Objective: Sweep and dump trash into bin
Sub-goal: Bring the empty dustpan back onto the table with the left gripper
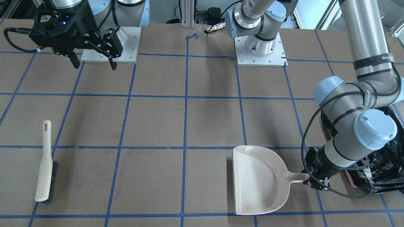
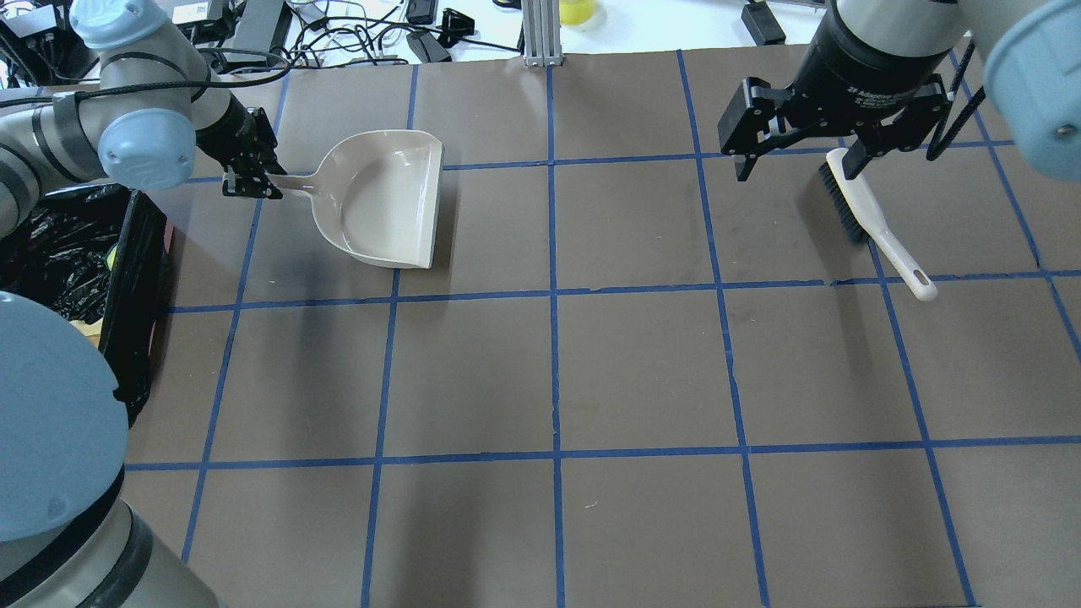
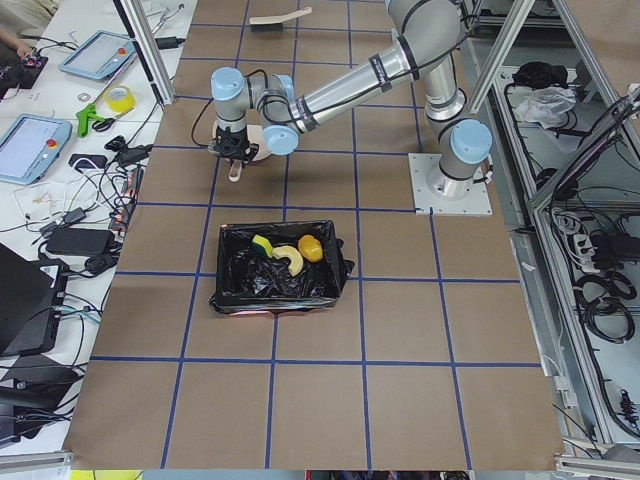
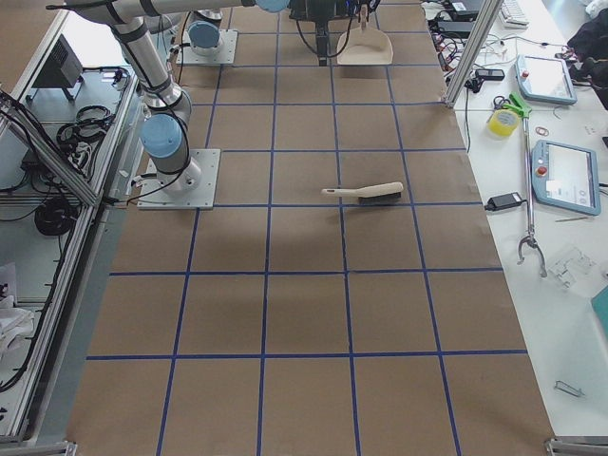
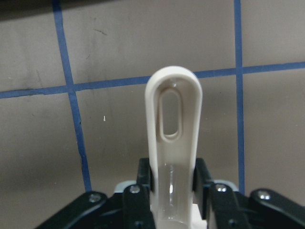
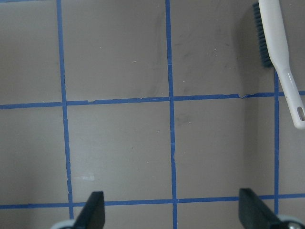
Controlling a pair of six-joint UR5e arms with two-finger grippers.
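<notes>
While left gripper [image 1: 311,182] is clamping dustpan [image 1: 258,183] handle, you're seeing right gripper [image 1: 95,66] hanging wide open, holding nothing; trash [image 3: 290,258] lying in bin [image 3: 235,287].

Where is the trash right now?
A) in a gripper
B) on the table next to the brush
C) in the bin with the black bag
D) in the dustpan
C: the exterior left view shows the trash lying inside the bin, and the dustpan is empty.
</notes>
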